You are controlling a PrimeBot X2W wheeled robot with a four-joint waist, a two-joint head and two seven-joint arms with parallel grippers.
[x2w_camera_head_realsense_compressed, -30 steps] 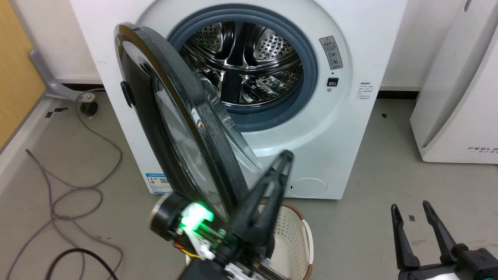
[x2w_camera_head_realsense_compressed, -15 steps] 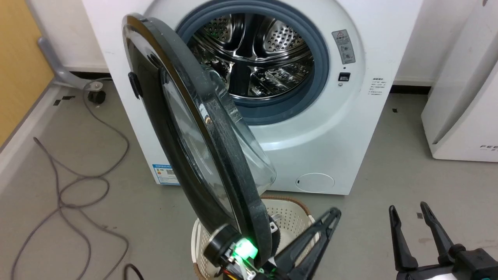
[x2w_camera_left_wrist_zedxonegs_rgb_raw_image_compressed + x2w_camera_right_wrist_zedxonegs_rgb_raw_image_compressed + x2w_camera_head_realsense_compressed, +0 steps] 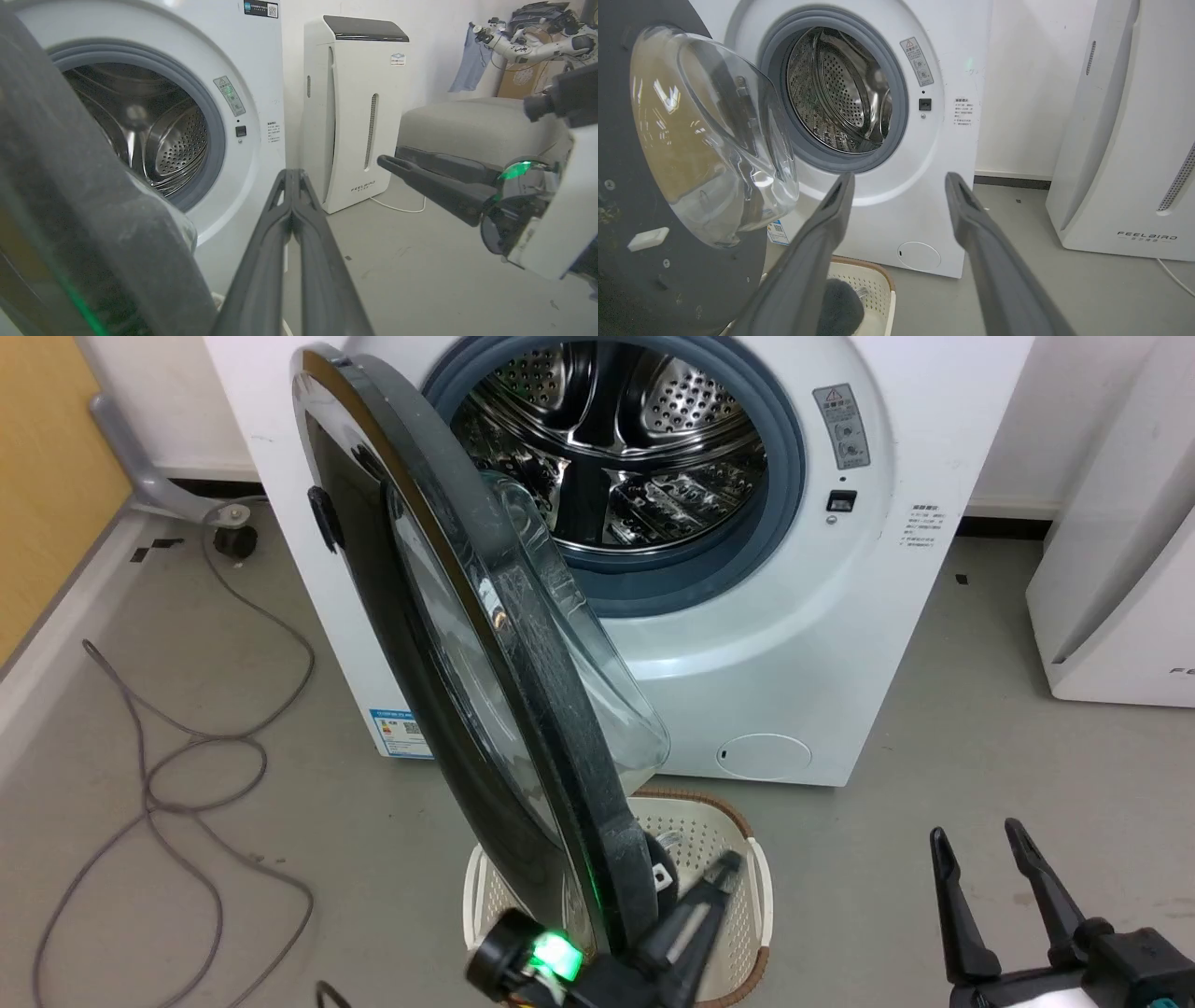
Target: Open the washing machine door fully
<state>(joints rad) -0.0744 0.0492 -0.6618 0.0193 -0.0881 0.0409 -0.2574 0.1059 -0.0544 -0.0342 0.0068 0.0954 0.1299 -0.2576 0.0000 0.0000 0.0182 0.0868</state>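
Head view looks down on the washing machine door (image 3: 373,616), swung out from the left side of the washing machine (image 3: 775,663) and standing roughly square to the white front. From here it is seen almost edge-on. Its rim runs as a long slant from the upper left, by the top of the opening, down to the lower middle, where its free edge hangs over a white perforated basket (image 3: 758,896) on the grey floor (image 3: 934,728). The glossy black outer face is turned to the robot's left, toward loose cables (image 3: 187,775). The clear glass bowl (image 3: 607,695) bulges to the right, toward the grey gasket (image 3: 691,588) and the steel drum (image 3: 635,457). The door is partly open, not folded back against the machine's front.

The left end effector (image 3: 726,868) is low in the middle, just beside the inner side of the door's lower edge, above the basket. Left wrist view shows its two fingers (image 3: 264,261) pressed together with nothing between them; whether they touch the matte rim I cannot tell. The right end effector (image 3: 976,833) sits at the lower right, well apart from the door, fingers spread and empty, pointing toward the machine. A blue label sticker (image 3: 401,733) and round filter cap (image 3: 764,756) mark the machine's bottom front, and a white appliance (image 3: 1120,569) stands to its right.
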